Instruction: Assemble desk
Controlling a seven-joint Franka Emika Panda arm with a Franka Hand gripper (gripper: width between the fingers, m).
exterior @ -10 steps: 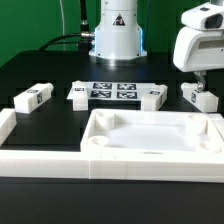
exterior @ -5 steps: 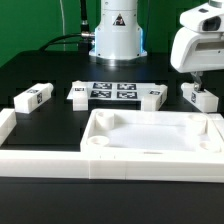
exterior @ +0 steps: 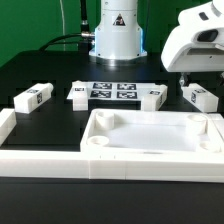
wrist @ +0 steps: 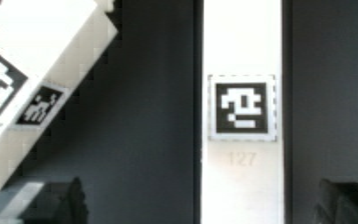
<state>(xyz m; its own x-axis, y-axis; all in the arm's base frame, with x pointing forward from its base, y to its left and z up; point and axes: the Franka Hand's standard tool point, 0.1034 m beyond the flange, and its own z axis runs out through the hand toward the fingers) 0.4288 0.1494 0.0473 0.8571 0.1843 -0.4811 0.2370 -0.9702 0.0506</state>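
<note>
1. Black table [exterior: 40, 60] fills the exterior view, with a green backdrop in the upper left corner.
2. The long white border rail [exterior: 60, 163] runs across the lower part of that frame. It turns up at the exterior view's left and is cut off by both side edges.
3. The desk tabletop [exterior: 92, 128] lies rim-up at lower centre and right, just behind the rail. Its near-right corner is cut off by the frame edge.
4. My base [exterior: 117, 35] stands at top centre, clipped by the upper edge.
5. My arm's white end [exterior: 197, 42] hangs at upper right, clipped by the top and right edges. I can hardly make out my fingers in this view.
6. The marker board [exterior: 112, 90] lies flat at centre.
7. Four legs lie in a row across the middle. The left leg [exterior: 33, 98] lies well apart from the rest. The second leg [exterior: 78, 92] is just beside the board on the exterior view's left, and the third leg [exterior: 152, 97] is by the board's other side. The right leg [exterior: 200, 97] is below my arm's end.
8. In the wrist view, the right leg [wrist: 242, 60] shows one tag, and the number under it is blurred. Another tagged white block [wrist: 25, 80] is cut off, and I cannot tell which part it is.
9. My gripper [wrist: 194, 198] is spread wide and holds nothing. The dark, blurred fingertips [wrist: 43, 200] stand clear of the leg on either side.
</note>
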